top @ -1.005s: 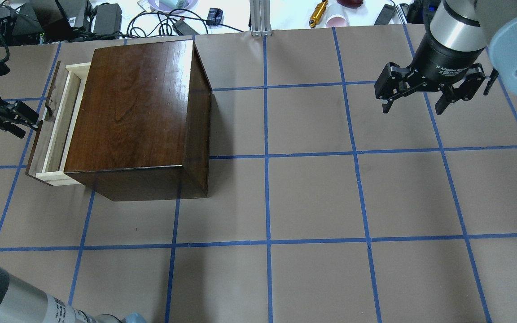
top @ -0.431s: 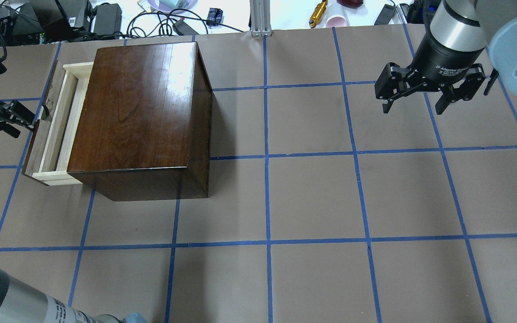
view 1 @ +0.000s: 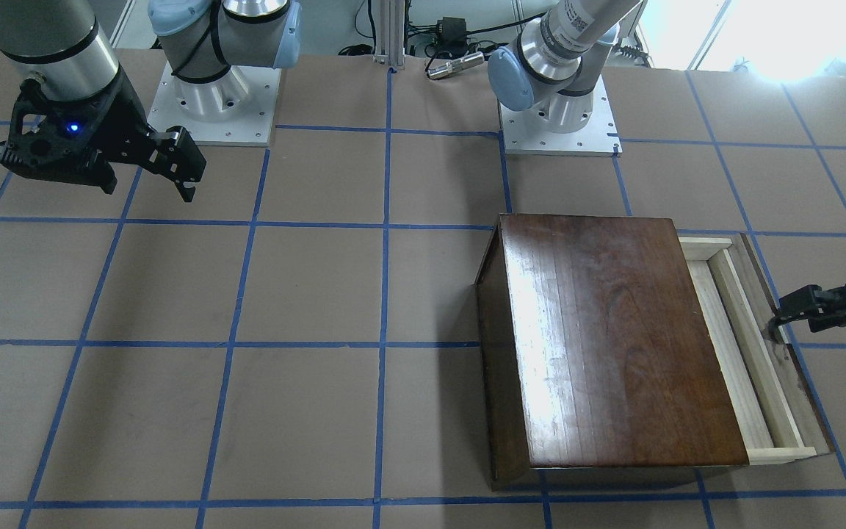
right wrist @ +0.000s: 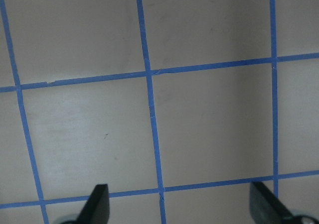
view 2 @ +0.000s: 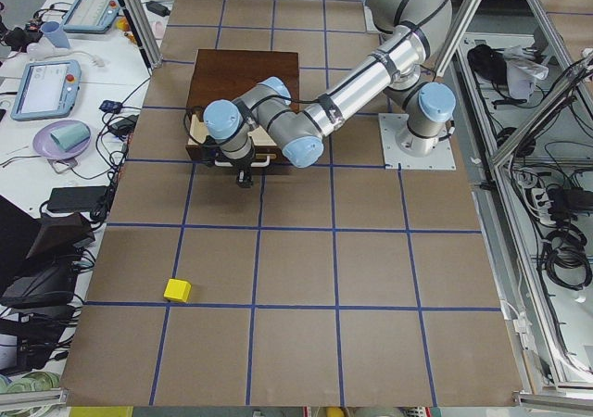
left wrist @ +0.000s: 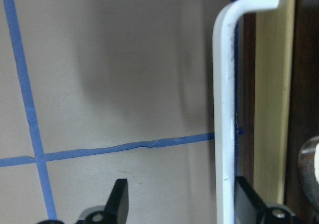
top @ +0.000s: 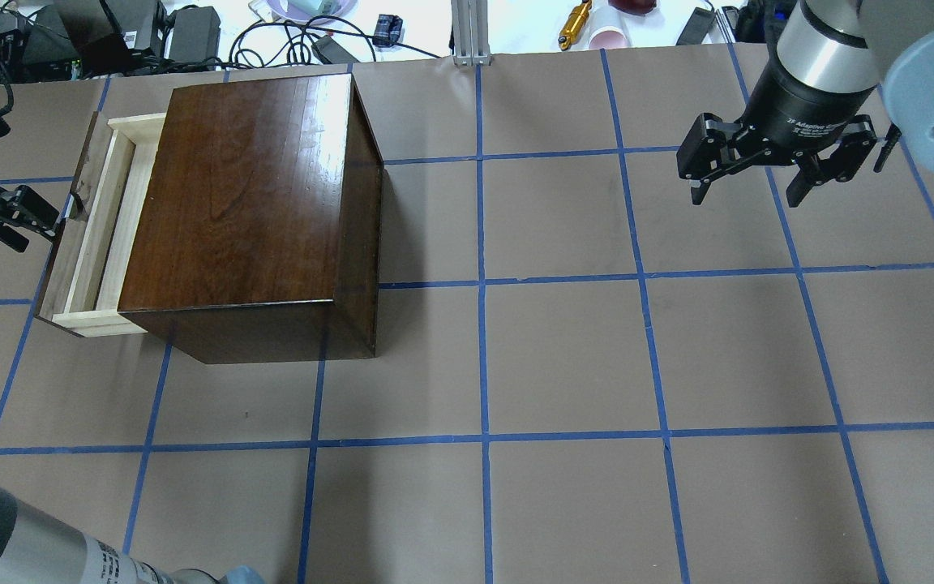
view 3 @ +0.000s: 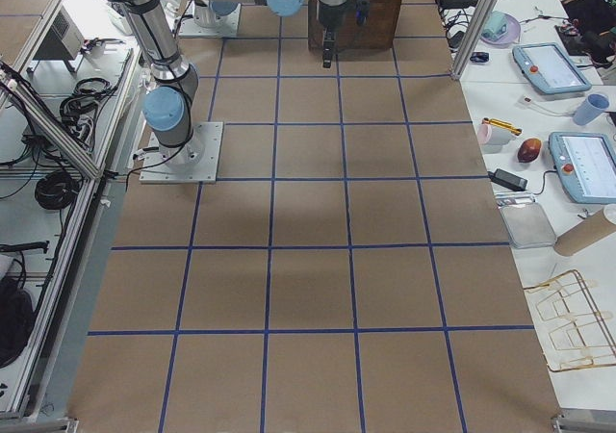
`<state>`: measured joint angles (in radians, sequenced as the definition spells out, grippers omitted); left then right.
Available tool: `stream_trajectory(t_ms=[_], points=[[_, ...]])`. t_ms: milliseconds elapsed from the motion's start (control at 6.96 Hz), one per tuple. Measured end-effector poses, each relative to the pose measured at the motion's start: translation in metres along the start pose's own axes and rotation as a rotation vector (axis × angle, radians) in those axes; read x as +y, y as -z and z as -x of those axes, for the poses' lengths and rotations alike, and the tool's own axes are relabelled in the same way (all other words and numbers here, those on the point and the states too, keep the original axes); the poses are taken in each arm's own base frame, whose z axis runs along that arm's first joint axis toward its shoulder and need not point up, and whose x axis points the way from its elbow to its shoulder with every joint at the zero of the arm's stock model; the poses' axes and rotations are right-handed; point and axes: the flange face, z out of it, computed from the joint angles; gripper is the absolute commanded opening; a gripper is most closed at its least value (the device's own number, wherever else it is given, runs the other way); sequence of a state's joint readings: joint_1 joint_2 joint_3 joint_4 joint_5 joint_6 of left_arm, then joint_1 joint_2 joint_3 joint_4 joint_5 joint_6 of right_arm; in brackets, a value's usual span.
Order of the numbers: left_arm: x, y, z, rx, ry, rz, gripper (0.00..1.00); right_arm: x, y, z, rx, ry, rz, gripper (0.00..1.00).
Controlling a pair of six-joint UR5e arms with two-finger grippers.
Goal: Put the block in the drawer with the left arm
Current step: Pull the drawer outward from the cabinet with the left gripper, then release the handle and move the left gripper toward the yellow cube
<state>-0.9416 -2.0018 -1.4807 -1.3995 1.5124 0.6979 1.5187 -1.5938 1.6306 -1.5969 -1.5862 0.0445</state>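
Now, find the left hand [left wrist: 182, 196] pointing down at the front of the drawer [top: 87, 243], fingers spread wide, clamped on nothing, straddling the drawer's white handle [left wrist: 223, 109], close against one finger. Judge the drawer partly pulled out of the dark wooden box [top: 248, 195], enough to show its pale tray. Look for the yellow block [view 2: 177, 290] only in the left-end view: on the table [top: 564, 357], well apart from the left hand, on the hand's side away from the box. Treat as a near-cube, no long axis to line up on. Count the left hand far the nearer; place the right hand [top: 747, 195] beyond the box, well apart, wide open and empty above the table. Expect a lift off the handle, then a reach away from the box.
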Motion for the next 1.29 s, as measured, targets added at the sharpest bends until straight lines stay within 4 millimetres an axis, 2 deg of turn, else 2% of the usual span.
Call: stream_trajectory(t_ms=[1005, 1293], points=[[0.003, 0.008, 0.004, -0.06, 0.001, 0.018, 0.76, 0.0, 0.0, 0.0, 0.0, 0.0, 0.0, 1.0], [0.004, 0.011, 0.005, -0.069, 0.002, 0.019, 0.89, 0.0, 0.0, 0.0, 0.0, 0.0, 0.0, 1.0]])
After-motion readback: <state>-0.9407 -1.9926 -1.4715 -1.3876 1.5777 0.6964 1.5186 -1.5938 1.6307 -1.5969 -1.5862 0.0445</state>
